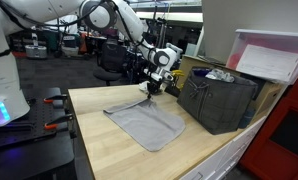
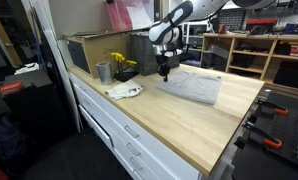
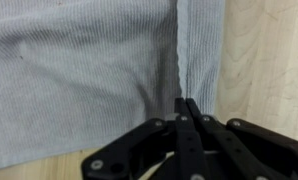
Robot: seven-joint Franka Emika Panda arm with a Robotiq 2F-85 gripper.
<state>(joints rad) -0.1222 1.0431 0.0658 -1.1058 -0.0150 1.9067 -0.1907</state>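
A grey ribbed cloth (image 1: 149, 122) lies flat on the wooden tabletop (image 1: 104, 140) and shows in both exterior views (image 2: 194, 86). My gripper (image 1: 149, 90) is down at the cloth's far corner, with its fingers pressed together (image 3: 186, 102). In the wrist view a raised fold of the cloth (image 3: 89, 70) runs straight into the fingertips, so the fingers pinch the fabric at its edge. In an exterior view the gripper (image 2: 164, 73) points down onto the cloth's end nearest the bin.
A dark grey bin (image 1: 224, 100) stands on the table beside the cloth. A metal cup (image 2: 103, 72), a yellow item (image 2: 121, 63) and a crumpled white cloth (image 2: 124, 91) sit near the table's edge. Drawers (image 2: 119, 130) run below the tabletop.
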